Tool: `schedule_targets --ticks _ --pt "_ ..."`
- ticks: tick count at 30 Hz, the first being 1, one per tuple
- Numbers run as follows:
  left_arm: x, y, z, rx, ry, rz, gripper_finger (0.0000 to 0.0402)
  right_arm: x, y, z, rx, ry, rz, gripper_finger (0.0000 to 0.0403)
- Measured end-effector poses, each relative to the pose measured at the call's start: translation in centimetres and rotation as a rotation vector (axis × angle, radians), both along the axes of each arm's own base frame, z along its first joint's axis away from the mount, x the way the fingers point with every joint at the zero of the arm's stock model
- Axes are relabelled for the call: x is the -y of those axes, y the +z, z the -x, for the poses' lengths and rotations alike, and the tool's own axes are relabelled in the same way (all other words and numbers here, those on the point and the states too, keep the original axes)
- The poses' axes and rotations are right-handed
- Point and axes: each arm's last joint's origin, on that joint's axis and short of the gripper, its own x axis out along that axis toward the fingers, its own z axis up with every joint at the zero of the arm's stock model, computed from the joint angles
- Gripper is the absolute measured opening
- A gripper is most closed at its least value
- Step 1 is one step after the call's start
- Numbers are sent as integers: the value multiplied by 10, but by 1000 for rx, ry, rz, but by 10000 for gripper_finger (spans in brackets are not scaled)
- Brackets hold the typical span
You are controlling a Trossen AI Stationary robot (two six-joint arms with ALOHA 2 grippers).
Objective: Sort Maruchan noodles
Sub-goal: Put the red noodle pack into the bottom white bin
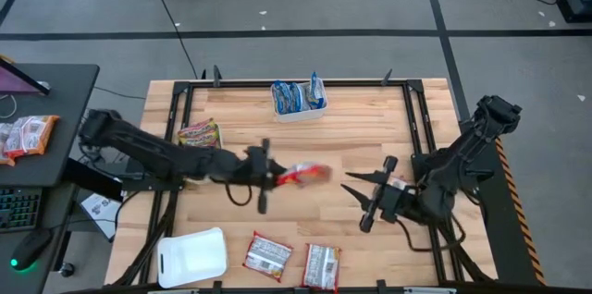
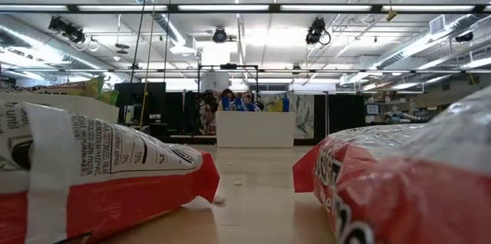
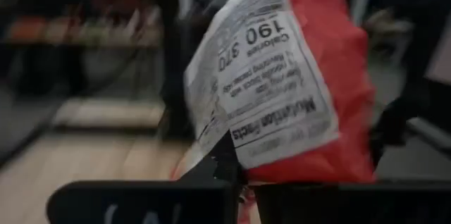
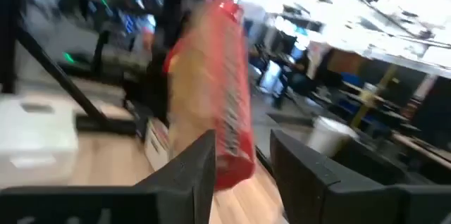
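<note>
When looking straight down from the high view: left gripper out over mid-table, clamped on one edge of a red-white packet, lifted off the wood by the look of it. Right gripper just beyond, fingers partly open, holding nothing. Also spotted: a white tray of blue-white packets at the far edge, a green-yellow packet towards the left, two more red-white packets at the near edge beside a second white tray, bare as far as visible. Low view next: not much help, just two red-white packets lying right up against the lens, with the blue-filled tray far off between them. Left wrist view: nutrition panel of the held packet facing the camera, pinched low at a corner by the dark fingers, so dangling and probably free to swing. Right wrist view: own fingers partly apart, the same red packet hanging ahead of them, blurred, second tray off to one side. Guessing the step in hand as carrying this red one over to the empty white tray. To do it well: grip firm, travel slow enough to stop the wrapper flapping, steer clear of the right gripper close by, lower until flat in the tray, then let go. Can't tell the intended spot for sure, so worth aiming for the empty white tray.
</note>
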Motion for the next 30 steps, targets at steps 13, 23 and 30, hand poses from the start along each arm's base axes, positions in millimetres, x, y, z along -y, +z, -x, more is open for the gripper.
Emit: schedule_targets --ticks 13,23,30 --pt "27 36 82 -768 97 673 23 27 -47 -21 -288 148 -166 140" --pt "96 33 130 -1169 250 1367 23 43 -57 -32 -465 331 -185 140" --pt "121 21 134 -1208 350 1482 22 36 -83 -17 -590 419 -170 140"
